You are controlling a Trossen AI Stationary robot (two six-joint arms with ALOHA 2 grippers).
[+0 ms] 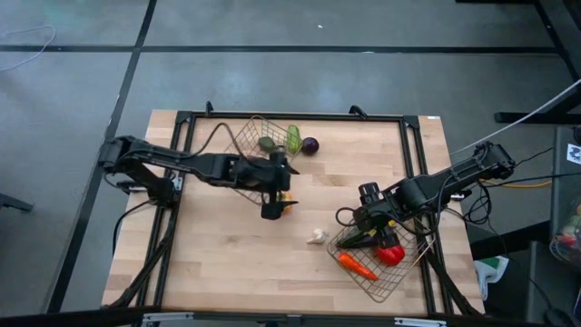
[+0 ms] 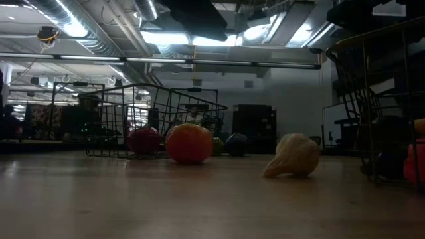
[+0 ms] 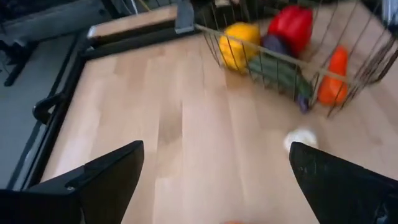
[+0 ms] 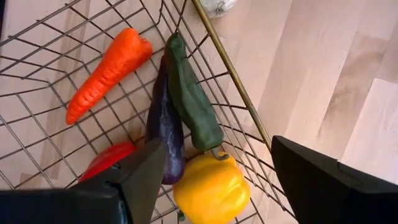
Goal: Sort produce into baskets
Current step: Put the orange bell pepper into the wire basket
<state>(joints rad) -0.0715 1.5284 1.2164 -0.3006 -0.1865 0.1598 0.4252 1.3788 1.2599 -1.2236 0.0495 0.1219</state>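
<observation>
The left gripper (image 1: 272,211) hangs with fingers spread over the counter (image 1: 227,254) near the orange pepper (image 2: 189,144), and the right gripper (image 1: 365,221), fingers spread, hangs over the right basket (image 1: 386,282).

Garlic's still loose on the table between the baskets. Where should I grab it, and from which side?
Grip the garlic across its rounded bulb, coming straight down from above. In the low view it lies tipped on its side, its tapered end low against the table, so the bulb is the fullest part. Nothing touches it, so open fingers should fit either side.
</observation>
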